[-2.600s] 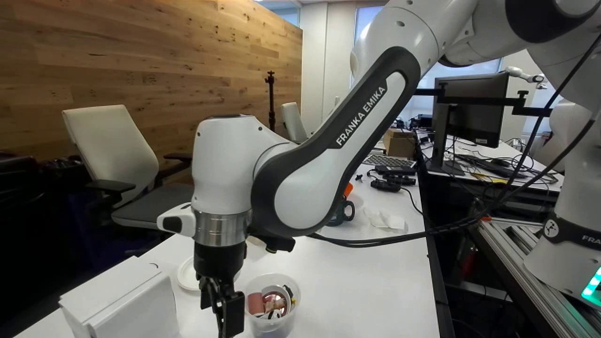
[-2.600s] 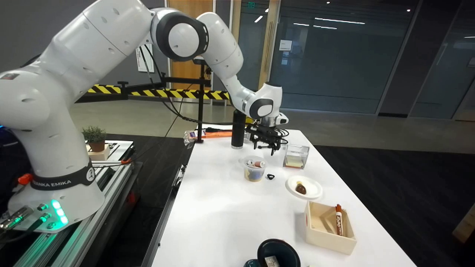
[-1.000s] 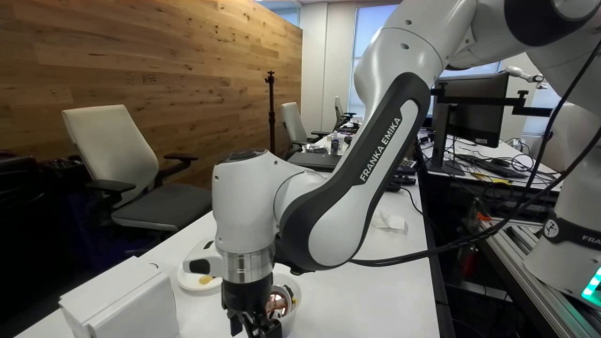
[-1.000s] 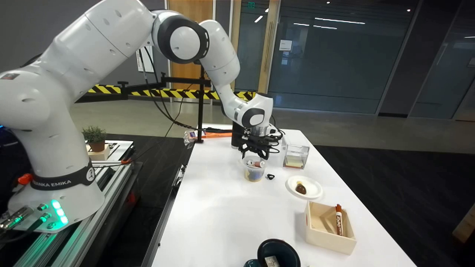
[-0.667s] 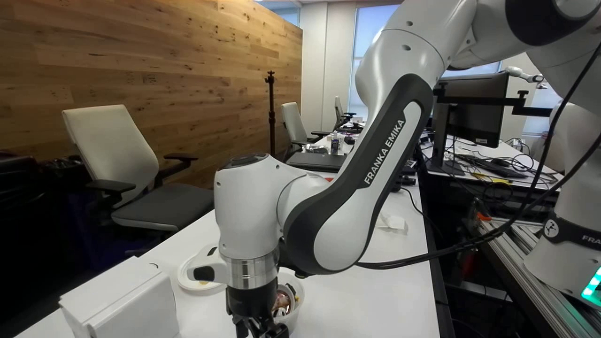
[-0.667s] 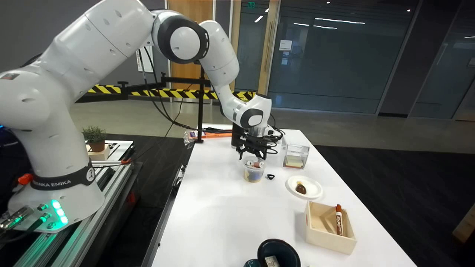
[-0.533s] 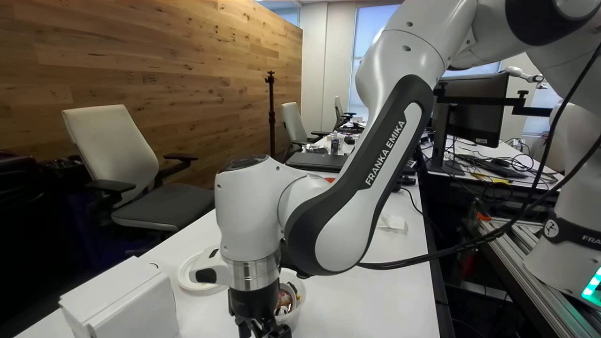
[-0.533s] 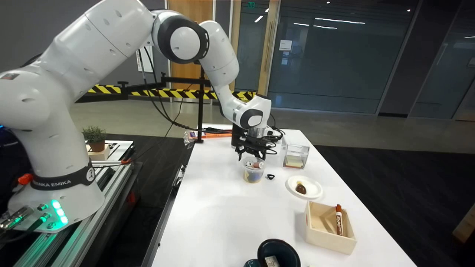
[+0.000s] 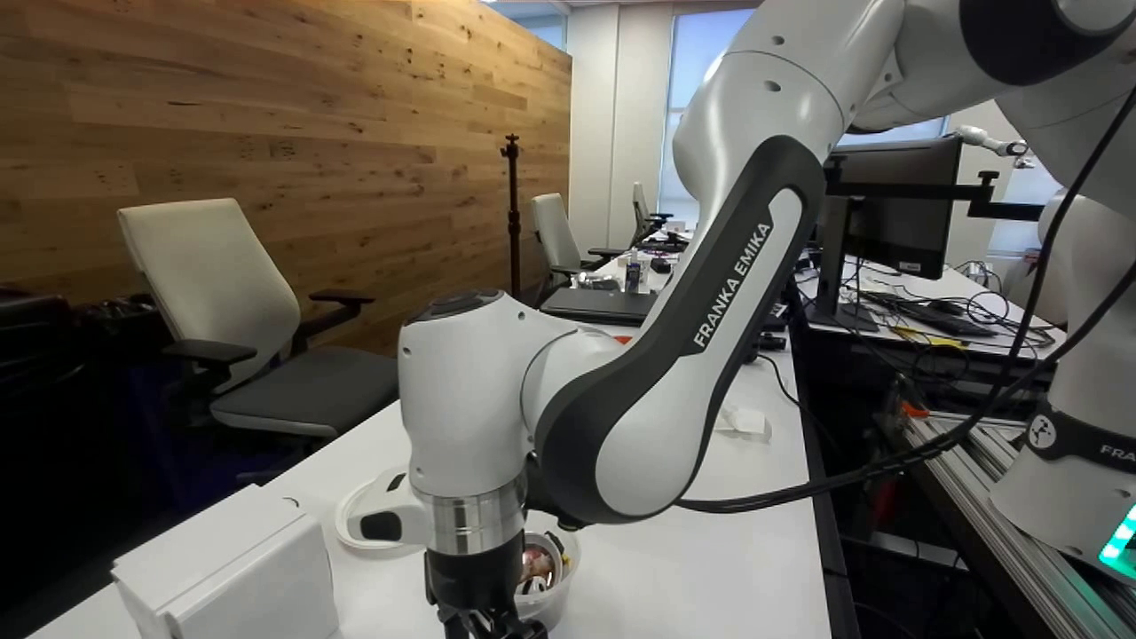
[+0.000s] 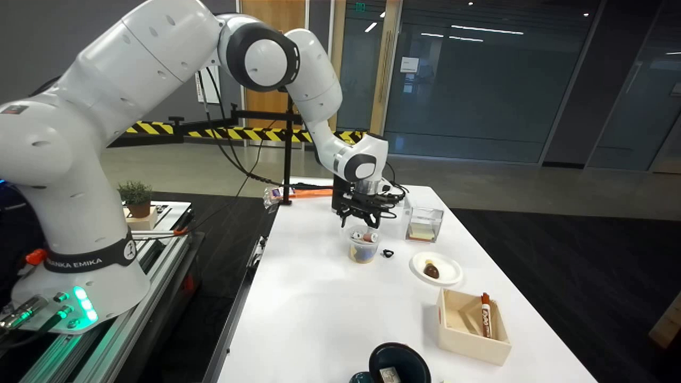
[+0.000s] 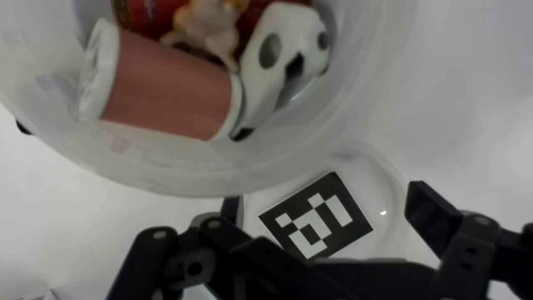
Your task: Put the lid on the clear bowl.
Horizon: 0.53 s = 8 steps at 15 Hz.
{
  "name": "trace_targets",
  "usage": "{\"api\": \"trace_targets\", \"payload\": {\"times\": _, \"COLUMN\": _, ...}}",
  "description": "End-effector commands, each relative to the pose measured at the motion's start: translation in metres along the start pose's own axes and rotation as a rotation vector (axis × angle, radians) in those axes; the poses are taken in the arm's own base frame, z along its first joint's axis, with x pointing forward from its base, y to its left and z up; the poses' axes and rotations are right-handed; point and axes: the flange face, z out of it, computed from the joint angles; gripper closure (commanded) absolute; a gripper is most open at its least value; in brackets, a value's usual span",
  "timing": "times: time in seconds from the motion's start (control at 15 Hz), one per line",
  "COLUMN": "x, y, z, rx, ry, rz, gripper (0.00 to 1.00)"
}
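Observation:
The lid (image 11: 362, 183) lies flat on the table in the wrist view, clear and round with a black-and-white mark. Its near edge is hidden by my gripper, and the bowl's rim overlaps its far edge in view. It is hidden in both exterior views. The clear bowl (image 11: 200, 179) stands upright beside the lid, with a pink spool, a red item and small figures inside. It shows in both exterior views (image 9: 555, 608) (image 10: 363, 252). My gripper (image 11: 329, 212) is open, fingers on either side of the lid; I cannot tell whether they touch it. It also shows in an exterior view (image 10: 359, 222).
A clear box with notes (image 10: 424, 221) stands near the gripper. A small black ring (image 10: 388, 254) lies beside the bowl. A white plate with food (image 10: 451, 271), a wooden box with a marker (image 10: 473, 348) and a dark mug (image 10: 399, 359) stand further off. A black bottle (image 10: 339, 199) is behind the gripper.
My gripper has moved down and in beside the bowl, then only slightly over the last half second. The bowl has shifted slightly away from the gripper. The gripper has stayed open.

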Motion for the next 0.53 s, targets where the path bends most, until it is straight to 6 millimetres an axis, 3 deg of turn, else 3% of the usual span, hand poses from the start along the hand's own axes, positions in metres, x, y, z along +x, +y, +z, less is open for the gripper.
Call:
{"api": "trace_targets", "payload": {"times": 0.0, "x": 0.016, "y": -0.007, "z": 0.002, "rx": 0.001, "ry": 0.001, "rz": -0.03, "gripper": 0.0}}
{"api": "trace_targets", "payload": {"times": 0.47, "x": 0.016, "y": -0.008, "z": 0.02, "rx": -0.009, "ry": -0.011, "rz": -0.015, "gripper": 0.0}}
